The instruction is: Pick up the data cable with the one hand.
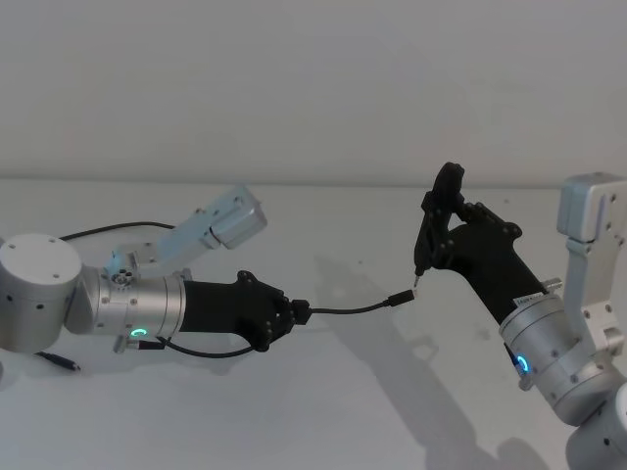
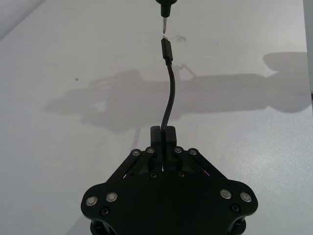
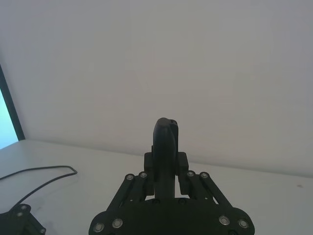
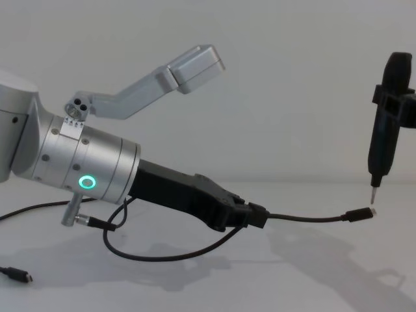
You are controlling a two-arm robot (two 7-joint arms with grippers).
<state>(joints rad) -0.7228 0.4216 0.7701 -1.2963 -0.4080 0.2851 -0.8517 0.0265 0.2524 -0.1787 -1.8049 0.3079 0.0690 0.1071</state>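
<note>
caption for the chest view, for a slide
Left gripper shut on the data cable, its plug end held out just below the pin tip of the upright tool in the right gripper.

Plain white table (image 1: 294, 411), a loose black cord (image 1: 108, 231) and small black plug (image 4: 16, 275) on it

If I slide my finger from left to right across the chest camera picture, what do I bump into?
Small loose plug → silver wrist with green ring → left gripper holding the data cable → cable's plug tip → right gripper's black pin tool.
</note>
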